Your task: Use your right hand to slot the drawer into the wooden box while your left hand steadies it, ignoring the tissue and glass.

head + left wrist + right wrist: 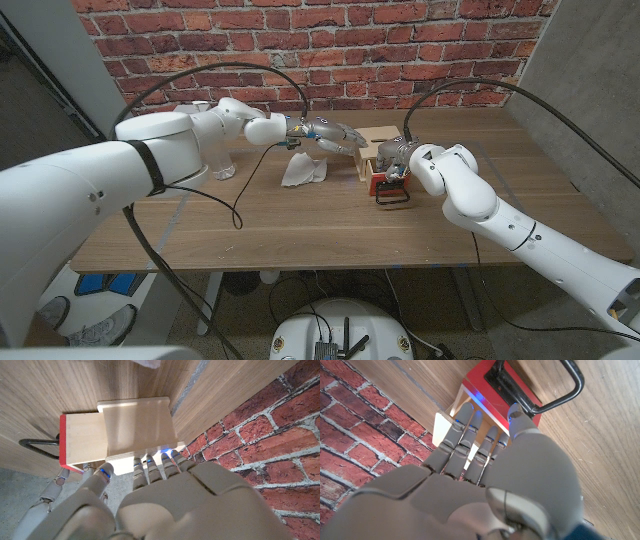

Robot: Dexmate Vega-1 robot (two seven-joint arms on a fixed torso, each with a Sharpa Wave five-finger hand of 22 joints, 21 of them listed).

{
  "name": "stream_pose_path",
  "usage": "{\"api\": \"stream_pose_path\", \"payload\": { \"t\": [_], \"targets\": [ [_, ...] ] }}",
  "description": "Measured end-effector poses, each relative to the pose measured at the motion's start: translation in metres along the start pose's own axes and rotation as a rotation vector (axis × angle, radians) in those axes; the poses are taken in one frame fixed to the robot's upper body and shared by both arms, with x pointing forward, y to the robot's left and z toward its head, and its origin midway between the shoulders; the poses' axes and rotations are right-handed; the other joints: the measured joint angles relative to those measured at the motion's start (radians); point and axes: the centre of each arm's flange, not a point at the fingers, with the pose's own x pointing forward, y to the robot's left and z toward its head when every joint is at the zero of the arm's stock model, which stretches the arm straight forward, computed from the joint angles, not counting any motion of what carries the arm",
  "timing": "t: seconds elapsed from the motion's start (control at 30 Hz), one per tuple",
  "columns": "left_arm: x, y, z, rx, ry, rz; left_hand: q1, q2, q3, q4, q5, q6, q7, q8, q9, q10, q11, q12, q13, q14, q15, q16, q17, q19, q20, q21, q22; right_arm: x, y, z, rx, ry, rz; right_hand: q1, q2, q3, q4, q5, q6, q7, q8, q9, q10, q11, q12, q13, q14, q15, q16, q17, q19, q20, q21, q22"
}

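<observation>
The drawer [82,438], pale wood with a red front [490,395] and a black loop handle [555,390], sits partly inside the wooden box [137,427]; a section of its body projects from the box opening. The assembly stands on the worktop [300,225], right of centre and close to the brick wall [330,50].

The right hand [393,160] is at the drawer's top, fingers [462,435] extended over the top edge of the red front and the thumb beside the handle mount. The fingers touch the drawer; whether they grip it cannot be told.

The left hand [335,136] is at the box's left side. In the left wrist view its fingertips [150,467] lie against the box edge, fingers straight and close together, thumb apart; the hand presses without enclosing the box.

A crumpled white tissue [303,170] lies on the worktop just left of the box. A clear glass [222,160] stands further left, behind the left arm.
</observation>
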Motion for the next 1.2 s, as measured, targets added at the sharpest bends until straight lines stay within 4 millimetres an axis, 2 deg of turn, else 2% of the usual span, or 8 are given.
{"api": "stream_pose_path", "payload": {
  "t": [0.17, 0.5, 0.63, 0.87, 1.1, 1.2],
  "targets": [
    [-0.001, 0.0, 0.0, 0.0, -0.003, 0.0, 0.0, 0.0, 0.004, -0.004, 0.0, 0.001, 0.001, 0.0, 0.0, 0.004, 0.004, 0.0, 0.001, 0.0, 0.0, 0.0, 0.0, 0.0, 0.0, 0.0, 0.0, 0.0, -0.001, 0.001, -0.007, -0.003, 0.015, -0.013, -0.012, -0.018, 0.006, -0.004, -0.056, 0.003, 0.0, -0.003, -0.054, 0.003, 0.0, 0.0, -0.057, 0.018, -0.008, 0.006, -0.013, -0.002, -0.028, -0.001],
    [-0.001, 0.0, 0.001, 0.0, -0.009, 0.001, 0.0, 0.0, 0.004, -0.004, 0.0, 0.005, -0.003, 0.003, 0.0, 0.005, 0.005, 0.0, 0.002, 0.0, 0.0, 0.0, 0.0, 0.005, -0.005, 0.0, 0.0, -0.003, -0.005, 0.002, -0.008, -0.009, 0.046, -0.051, -0.016, -0.044, 0.014, -0.003, -0.15, 0.013, -0.002, -0.012, -0.138, 0.024, 0.0, 0.0, -0.154, 0.026, -0.023, 0.014, -0.036, 0.0, -0.076, -0.001],
    [-0.001, 0.0, 0.001, 0.001, -0.01, 0.001, 0.0, 0.0, 0.005, -0.004, 0.0, 0.005, -0.003, 0.003, 0.0, 0.005, 0.005, 0.0, 0.002, 0.0, 0.0, 0.0, 0.0, 0.005, -0.005, 0.0, 0.0, -0.005, -0.007, 0.002, -0.008, -0.009, 0.051, -0.065, -0.017, -0.051, 0.014, -0.003, -0.166, 0.014, -0.004, -0.012, -0.155, 0.031, 0.0, 0.0, -0.183, 0.03, -0.031, 0.019, -0.045, 0.002, -0.09, -0.001],
    [-0.001, 0.001, 0.002, 0.005, -0.013, 0.009, 0.0, 0.0, 0.004, -0.013, 0.0, 0.009, 0.0, 0.003, 0.0, -0.004, 0.008, -0.005, 0.002, 0.0, 0.0, 0.0, 0.0, 0.005, -0.005, 0.0, 0.0, -0.009, -0.013, 0.001, -0.005, -0.001, 0.05, -0.075, -0.016, -0.055, 0.018, -0.003, -0.17, 0.017, -0.003, -0.017, -0.166, 0.031, 0.0, 0.0, -0.193, 0.03, -0.031, 0.023, -0.053, 0.004, -0.098, -0.001],
    [-0.002, 0.002, 0.001, 0.008, -0.013, 0.018, 0.005, 0.005, 0.007, -0.015, 0.0, 0.006, 0.003, 0.003, 0.0, -0.004, 0.008, -0.005, 0.002, 0.0, 0.0, 0.0, 0.0, 0.005, -0.005, 0.0, 0.0, -0.015, -0.017, -0.001, 0.006, 0.003, 0.033, -0.081, -0.023, -0.055, 0.018, -0.003, -0.15, 0.012, 0.015, -0.017, -0.155, 0.031, 0.012, 0.0, -0.193, 0.03, -0.026, 0.023, -0.053, 0.004, -0.11, 0.0],
    [-0.002, 0.002, 0.001, 0.008, -0.013, 0.021, 0.005, 0.005, 0.007, -0.015, 0.0, 0.006, 0.003, 0.003, 0.0, -0.004, 0.008, -0.005, 0.002, 0.0, 0.0, 0.0, 0.0, 0.005, -0.005, 0.0, 0.0, -0.017, -0.018, -0.001, 0.012, 0.004, 0.021, -0.088, -0.016, -0.055, 0.018, -0.003, -0.143, 0.008, 0.015, -0.017, -0.146, 0.029, 0.012, 0.0, -0.186, 0.03, -0.026, 0.023, -0.053, 0.004, -0.114, 0.0]
  ]
}}
